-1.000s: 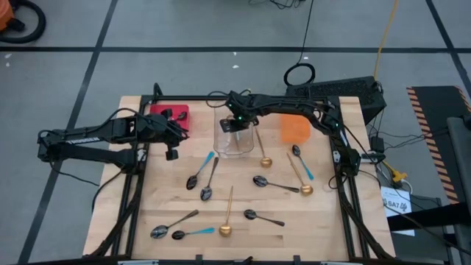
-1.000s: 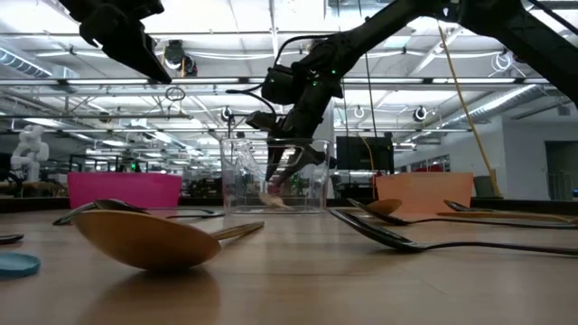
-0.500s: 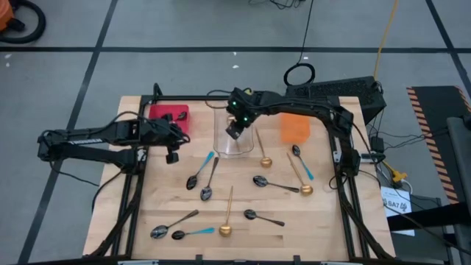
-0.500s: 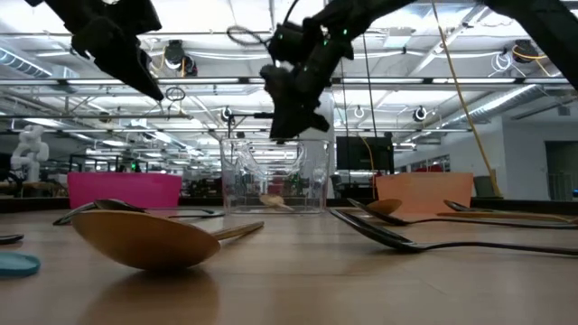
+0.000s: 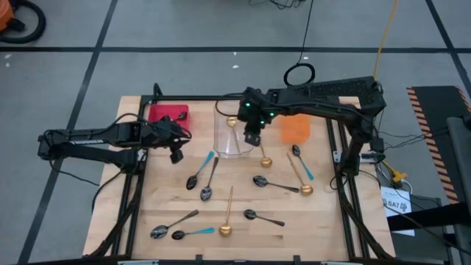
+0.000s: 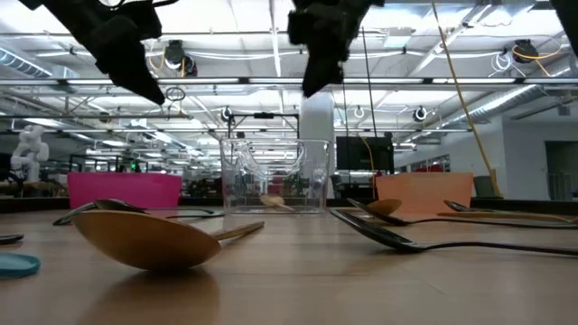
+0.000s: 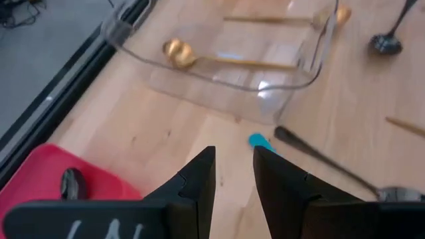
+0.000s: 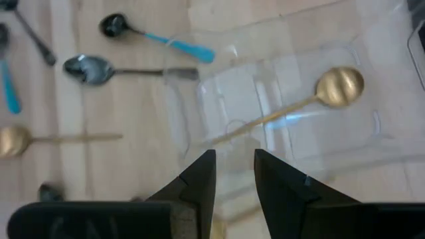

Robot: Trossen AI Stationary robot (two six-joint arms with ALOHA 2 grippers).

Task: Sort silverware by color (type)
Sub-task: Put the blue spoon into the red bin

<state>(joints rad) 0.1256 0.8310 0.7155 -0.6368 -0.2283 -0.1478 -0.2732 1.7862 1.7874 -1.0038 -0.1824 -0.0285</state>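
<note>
Colours on the pale wooden bench (image 5: pixel 316 213)
Gold spoon (image 8: pixel 312 98) in clear bin (image 5: pixel 234 140); red bin (image 5: pixel 168 114), orange bin (image 5: pixel 295 128); blue-handled spoon (image 5: pixel 193 232).

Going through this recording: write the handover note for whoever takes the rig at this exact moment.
Right claw: empty, fingers apart, raised over the clear bin.
Left claw: empty, fingers apart, hovering beside the red bin.
Done: one gold spoon lies in the clear bin; a dark spoon is in the red bin.
Orange bin: contents cannot be told.
Left: spoons on the table, including three gold, several dark metal and blue-handled ones.
</note>
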